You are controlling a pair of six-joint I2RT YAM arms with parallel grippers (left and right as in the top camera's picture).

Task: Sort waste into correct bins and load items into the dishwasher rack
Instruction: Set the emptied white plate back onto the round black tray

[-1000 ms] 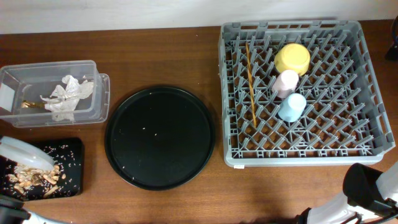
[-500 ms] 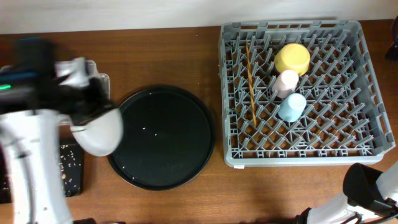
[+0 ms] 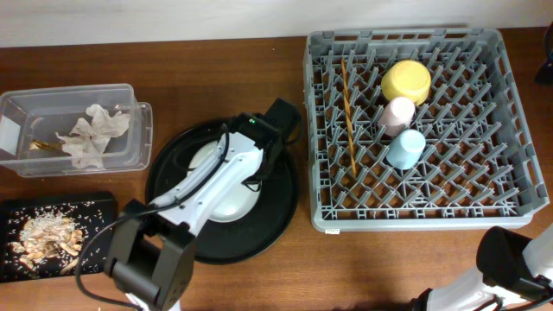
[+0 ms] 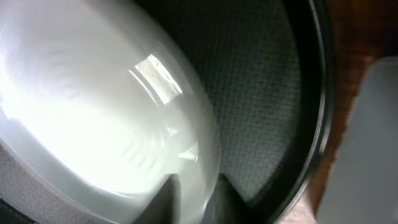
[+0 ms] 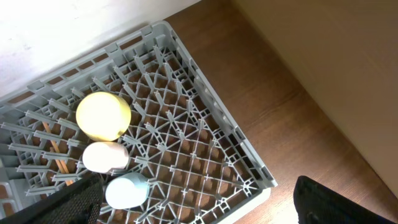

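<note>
The left pincer (image 4: 193,198) is letting go of the rim of the pale grey round plate (image 4: 93,112). The plate is being let go onto the round black tray (image 3: 168,173) with its wide face seeming to be turned up. Whether it touches the tray cannot be told.

The dishwasher rack (image 3: 397,223) is found to the right of this pincer, just past the tray's edge. But the plate is not being carried that way. The left arm is much the nearer one. The right pincer (image 5: 196,193) is spread wide with nothing in it, off by the rack's near right corner.

In the rack, the chopsticks (image 3: 347,112) are laid closest to the left pincer. Further right are the yellow bowl (image 3: 406,81), the pink cup (image 3: 397,114) and the light-blue cup (image 3: 405,148).

Far to the left on the counter (image 3: 216,69), the napkin (image 3: 91,134) and the wrapper (image 3: 41,145) are kept in the clear tub (image 3: 143,130). The food scraps (image 3: 43,238) are kept in the flat black container (image 3: 99,259).
</note>
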